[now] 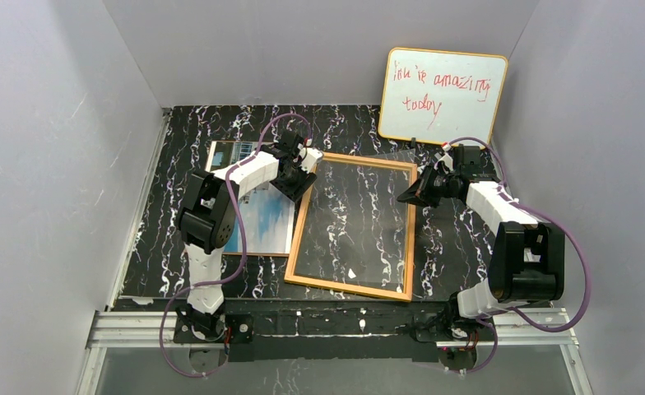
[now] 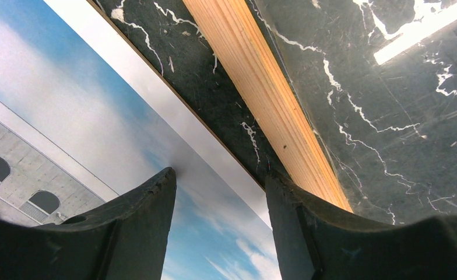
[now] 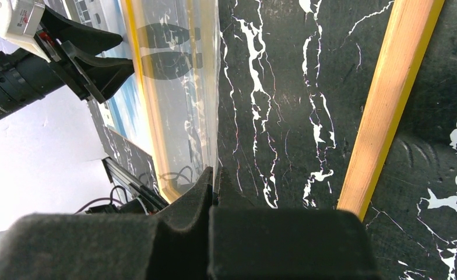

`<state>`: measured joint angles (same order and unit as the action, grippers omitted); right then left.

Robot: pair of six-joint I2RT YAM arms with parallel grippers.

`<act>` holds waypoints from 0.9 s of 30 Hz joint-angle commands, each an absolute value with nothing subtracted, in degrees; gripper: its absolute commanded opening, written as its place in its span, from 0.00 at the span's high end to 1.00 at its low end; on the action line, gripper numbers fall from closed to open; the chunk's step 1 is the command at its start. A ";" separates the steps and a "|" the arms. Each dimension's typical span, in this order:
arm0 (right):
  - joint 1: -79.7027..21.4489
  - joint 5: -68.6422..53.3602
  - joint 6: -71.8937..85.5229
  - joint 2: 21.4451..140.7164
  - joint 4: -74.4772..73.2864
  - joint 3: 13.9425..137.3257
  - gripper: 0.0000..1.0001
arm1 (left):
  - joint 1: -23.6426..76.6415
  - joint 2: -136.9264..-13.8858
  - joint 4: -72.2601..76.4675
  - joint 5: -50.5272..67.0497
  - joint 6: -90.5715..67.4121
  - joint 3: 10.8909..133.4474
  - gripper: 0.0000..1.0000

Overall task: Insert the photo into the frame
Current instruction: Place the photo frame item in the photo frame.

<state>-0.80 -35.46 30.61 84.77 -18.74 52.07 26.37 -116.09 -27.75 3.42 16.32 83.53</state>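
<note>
The photo (image 1: 266, 220), blue sky and a white building, lies face up on the black marble table, left of the frame (image 1: 352, 288). My left gripper (image 1: 299, 183) is open over the photo's (image 2: 69, 105) right edge. One fingertip (image 2: 156, 186) is on the print and the other is on the table beside the frame's wooden rim (image 2: 261, 81). My right gripper (image 1: 403, 197) is shut on the edge of the clear pane (image 3: 179, 87), which stands tilted up from the frame's right rim (image 3: 389, 105).
A yellow-edged whiteboard (image 1: 443, 96) with red writing leans on the back wall at the right. A thin brown board edge (image 1: 257, 253) shows under the photo. Grey walls close in both sides, and a metal rail (image 1: 336, 325) runs along the near edge.
</note>
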 commanded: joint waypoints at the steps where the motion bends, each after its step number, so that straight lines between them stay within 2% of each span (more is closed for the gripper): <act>1: -0.44 -35.01 30.23 85.14 -18.75 53.79 0.99 | 26.46 -118.28 -32.08 5.84 16.17 83.70 0.45; 17: -0.44 -37.62 28.08 89.38 -22.37 55.98 0.99 | 26.46 -119.61 -32.43 6.79 16.52 85.26 0.45; 27: -0.44 -49.19 32.19 79.70 -7.06 50.78 0.99 | 26.46 -120.32 -32.17 7.94 16.57 85.15 0.45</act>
